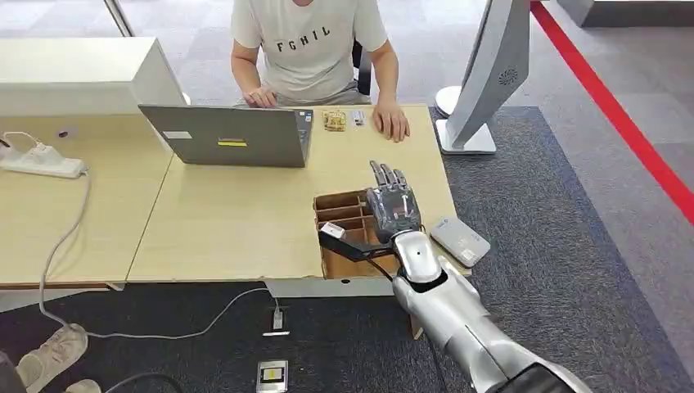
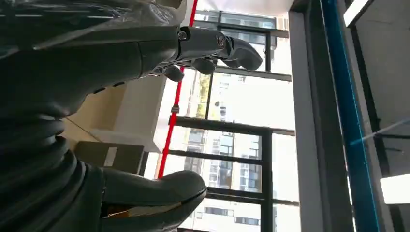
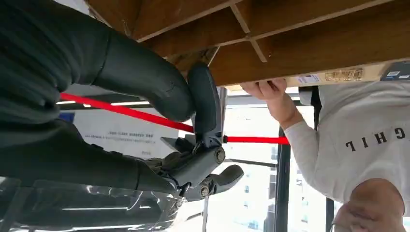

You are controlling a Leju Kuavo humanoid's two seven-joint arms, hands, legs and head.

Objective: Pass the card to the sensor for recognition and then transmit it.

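Note:
My right hand hovers over a wooden divided box at the table's front right corner, fingers stretched forward. Its thumb points left, and the wrist camera with a white tip sits on its bracket. In the right wrist view the thumb presses against a dark finger under the box's partitions. The grey card sensor lies just right of the hand, at the table edge. My left hand holds nothing, thumb and fingers apart.
A person sits across the table, one hand flat on it, behind an open laptop. Small items lie near that hand. A white stand rises at right; a power strip lies at left.

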